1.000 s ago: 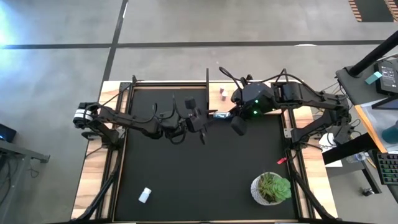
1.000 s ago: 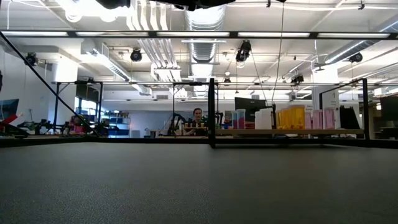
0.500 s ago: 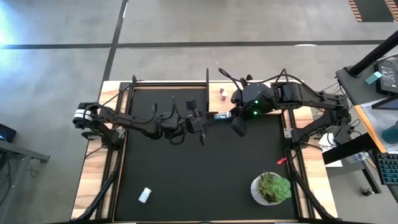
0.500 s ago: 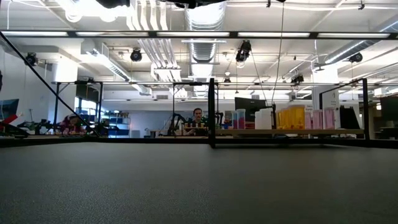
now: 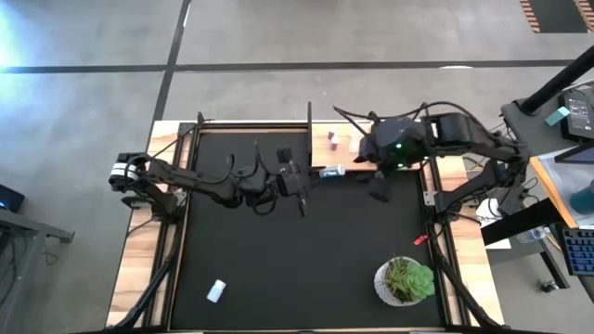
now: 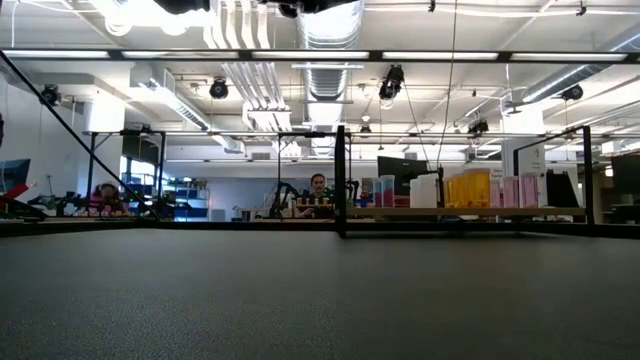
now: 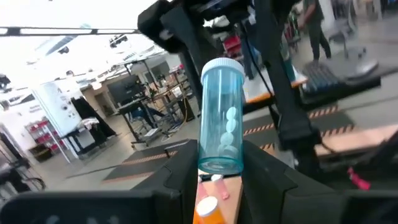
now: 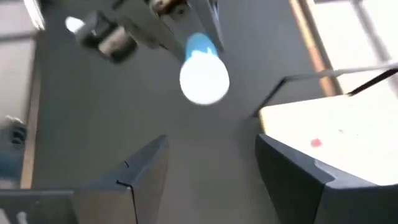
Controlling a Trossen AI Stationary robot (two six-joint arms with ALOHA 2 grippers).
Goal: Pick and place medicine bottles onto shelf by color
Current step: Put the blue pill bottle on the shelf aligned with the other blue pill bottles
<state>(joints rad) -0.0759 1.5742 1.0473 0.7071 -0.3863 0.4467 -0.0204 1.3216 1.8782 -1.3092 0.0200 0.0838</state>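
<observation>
My left gripper (image 5: 314, 175) hangs over the middle of the black mat, shut on a pale blue see-through medicine bottle (image 5: 331, 172) with a white cap (image 8: 204, 78). My right gripper (image 8: 211, 180) stands open to the right of the bottle, clear of the cap; in the high view this gripper (image 5: 376, 183) is near the shelf. The light-wood shelf (image 5: 357, 137) sits at the far right, with small bottles (image 5: 331, 137) standing on it. Another white bottle (image 5: 215, 290) lies on its side on the mat at the near left. My left gripper pinches the bottle's bottom end (image 7: 219, 163) between its two fingers (image 7: 180, 171). The fingers come about level from the table's left and lie along the bottle. The bottle sticks out beyond them, cap end free and toward the right arm, lifted clear of the mat.
A green potted plant (image 5: 405, 280) stands at the near right of the mat. Black upright posts (image 6: 341, 180) rise at the shelf's edge. Orange and pink bottles (image 6: 468, 190) line the shelf in the low view. People and benches show in the room behind.
My right gripper has opened, let go of the bottle's cap end and drawn back toward the table's right edge, rising a little. The bottle has stayed where it was, held out by my left gripper.
</observation>
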